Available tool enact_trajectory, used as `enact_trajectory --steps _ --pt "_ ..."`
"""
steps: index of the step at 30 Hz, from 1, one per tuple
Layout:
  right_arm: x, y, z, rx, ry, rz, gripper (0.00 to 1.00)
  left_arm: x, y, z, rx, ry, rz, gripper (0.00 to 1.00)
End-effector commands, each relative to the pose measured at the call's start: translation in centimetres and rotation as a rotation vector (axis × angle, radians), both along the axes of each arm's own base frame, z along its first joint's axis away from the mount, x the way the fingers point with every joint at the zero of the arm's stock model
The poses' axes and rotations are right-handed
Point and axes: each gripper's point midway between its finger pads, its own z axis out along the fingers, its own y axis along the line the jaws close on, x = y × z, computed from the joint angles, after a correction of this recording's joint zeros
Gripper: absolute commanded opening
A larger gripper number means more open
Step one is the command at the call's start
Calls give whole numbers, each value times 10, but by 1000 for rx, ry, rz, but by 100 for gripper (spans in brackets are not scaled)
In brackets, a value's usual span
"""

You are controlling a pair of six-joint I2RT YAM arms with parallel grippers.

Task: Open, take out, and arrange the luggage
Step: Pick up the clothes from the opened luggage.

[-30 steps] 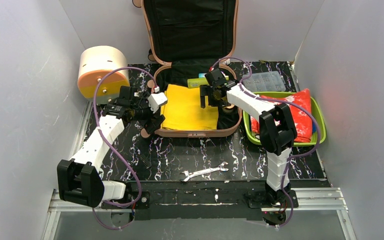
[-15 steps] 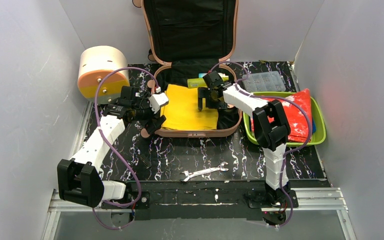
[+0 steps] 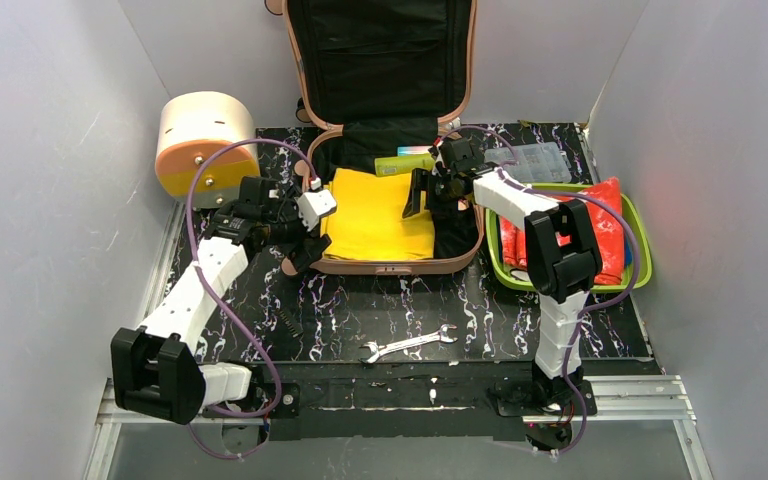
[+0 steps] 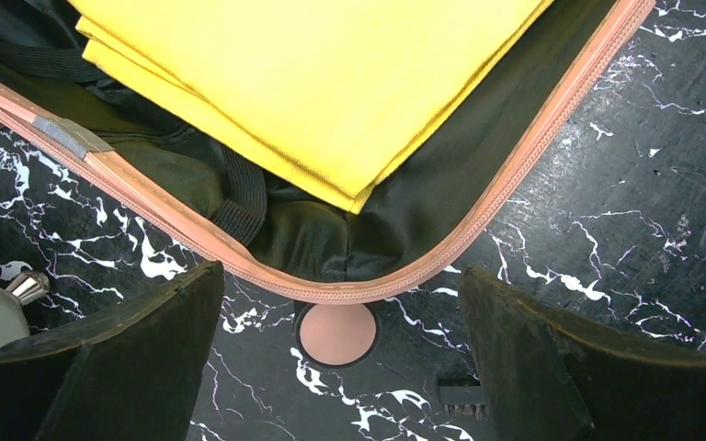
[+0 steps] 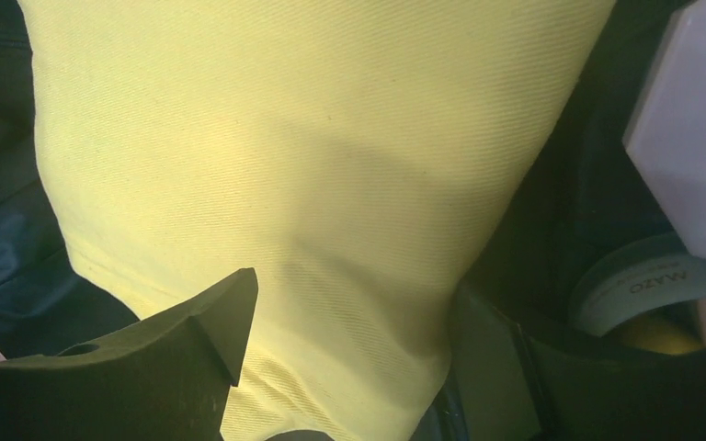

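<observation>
A: Where do we find the luggage (image 3: 390,267)?

B: We see it in the middle of a black marbled table (image 3: 480,320). It is open: the pink shell lies flat, the lid stands upright at the back, and the lining is black. A folded yellow cloth (image 3: 380,215) lies in the shell. Behind it, by the hinge, is a lime-green tube (image 3: 400,162) whose print is too small for us to read.

A: And the grippers?

B: The left gripper (image 3: 305,238) hangs at the luggage's front left corner, outside the shell. Through its wrist camera we see its jaws spread wide, released. Between them show the corner's zipper seam and a pink disc (image 4: 335,333) on the table just outside that corner. The right gripper (image 3: 425,192) is inside the luggage, at the cloth's right edge. Its jaws stand apart, with one finger (image 5: 175,340) over the cloth and the other at the cloth's edge. We cannot tell whether they touch the fabric.

A: Is there any writing we can read?

B: One word. In the right wrist view, a grey ring (image 5: 643,285) inside the luggage, right of the cloth, bears letters that seem to read MAZO, upside down.

A: What lies around the luggage?

B: Left of it is a cream-and-orange drum (image 3: 200,140). Right of it is a green tray (image 3: 642,245) holding a red bag (image 3: 600,220). A clear case (image 3: 535,160) sits right of the hinge. In front of the luggage lies a wrench (image 3: 408,343).
</observation>
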Motion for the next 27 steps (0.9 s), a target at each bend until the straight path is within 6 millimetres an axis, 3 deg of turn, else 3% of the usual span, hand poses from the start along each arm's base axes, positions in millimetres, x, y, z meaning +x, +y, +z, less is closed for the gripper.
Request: enact_trajectory --steps 1,6,12,16,17,22,27 --pt "17 4 -1 37 -57 35 80 -10 -2 10 -22 -29 -19 100" --pt "18 3 4 83 -57 44 65 -17 2 10 -8 -34 -13 99" --pt "19 2 23 162 -84 55 26 -22 5 10 1 -35 -9 99" --pt "18 5 43 199 -125 74 10 -22 4 10 -2 -33 -7 100" --pt "18 6 49 206 -141 82 1 -22 5 10 -1 -35 -5 99" --pt "20 11 94 238 -253 119 1 -22 10 12 20 -47 14 100" --pt "15 15 131 225 -359 140 1 -24 28 13 80 -44 91 99"
